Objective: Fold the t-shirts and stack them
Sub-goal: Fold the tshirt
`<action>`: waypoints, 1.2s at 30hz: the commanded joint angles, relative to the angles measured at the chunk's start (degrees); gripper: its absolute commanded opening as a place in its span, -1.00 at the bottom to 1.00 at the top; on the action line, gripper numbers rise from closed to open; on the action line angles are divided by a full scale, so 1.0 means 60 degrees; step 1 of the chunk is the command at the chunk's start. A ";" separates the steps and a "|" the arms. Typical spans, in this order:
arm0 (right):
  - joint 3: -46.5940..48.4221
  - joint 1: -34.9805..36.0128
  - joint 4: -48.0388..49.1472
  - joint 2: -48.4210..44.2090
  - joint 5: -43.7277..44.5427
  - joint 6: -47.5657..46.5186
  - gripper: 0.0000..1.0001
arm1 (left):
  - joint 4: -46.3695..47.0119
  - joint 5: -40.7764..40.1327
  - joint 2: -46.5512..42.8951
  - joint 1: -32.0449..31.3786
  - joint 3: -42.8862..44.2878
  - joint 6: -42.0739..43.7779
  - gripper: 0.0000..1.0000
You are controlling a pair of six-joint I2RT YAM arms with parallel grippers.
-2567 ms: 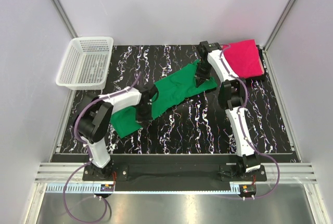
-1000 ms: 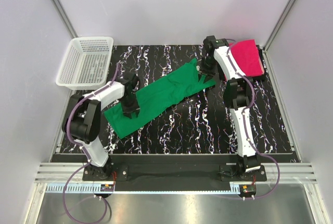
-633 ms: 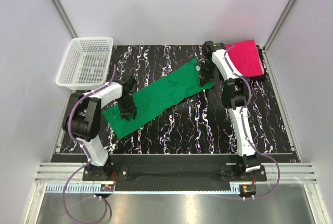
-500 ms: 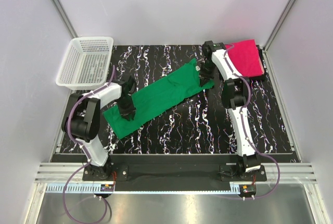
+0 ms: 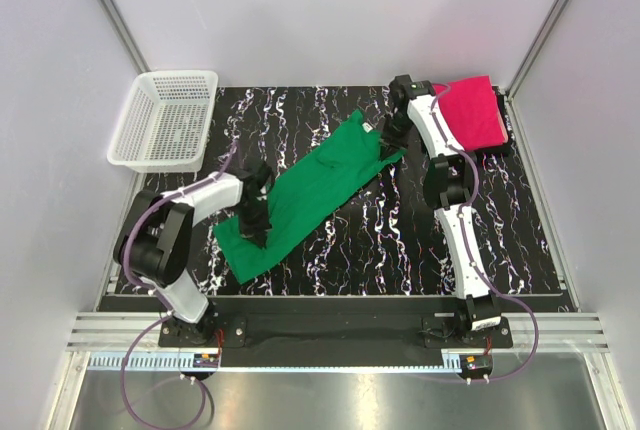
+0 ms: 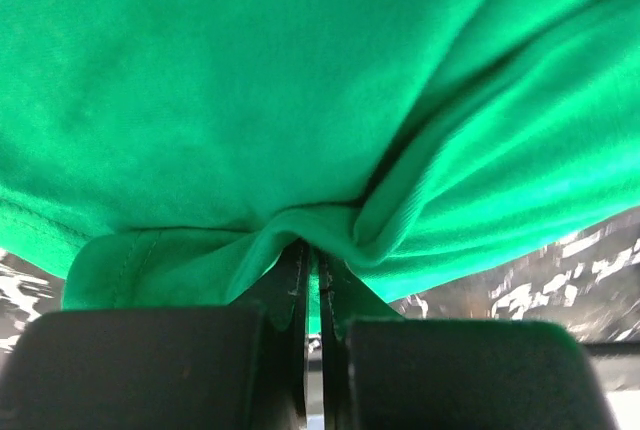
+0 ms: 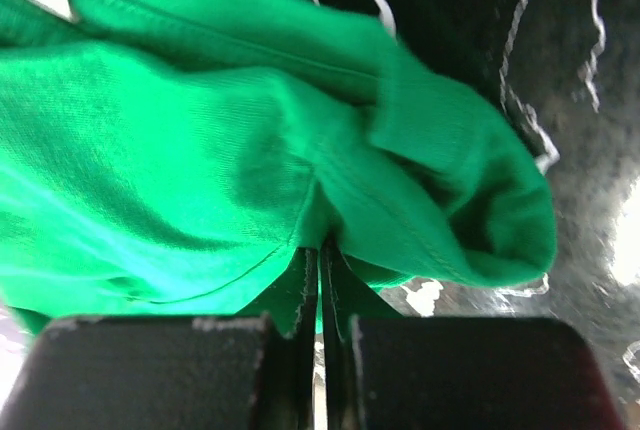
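The green t-shirt (image 5: 305, 188) lies as a long band slanting from the table's front left to the back right. My left gripper (image 5: 256, 226) is shut on its near end; the left wrist view shows a fold of green cloth (image 6: 330, 150) pinched between the jaws. My right gripper (image 5: 392, 136) is shut on the far end; the right wrist view shows the green cloth (image 7: 250, 150) bunched at the closed jaws. The pink t-shirt (image 5: 472, 112) lies folded at the back right corner, behind the right arm.
A white mesh basket (image 5: 165, 119) stands at the back left corner, partly off the black marbled table (image 5: 380, 240). Grey walls close in the table on three sides.
My left gripper has moved right and nearer with its end of the green shirt. The right gripper has shifted slightly back. The shirt band now slants more steeply and looks about as wide as before.
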 commanded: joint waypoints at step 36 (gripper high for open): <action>-0.0090 -0.1185 0.2321 -0.2565 -0.2035 0.0014 -0.43 | -0.0086 0.0385 0.0403 -0.3169 0.2383 -0.1367 -0.22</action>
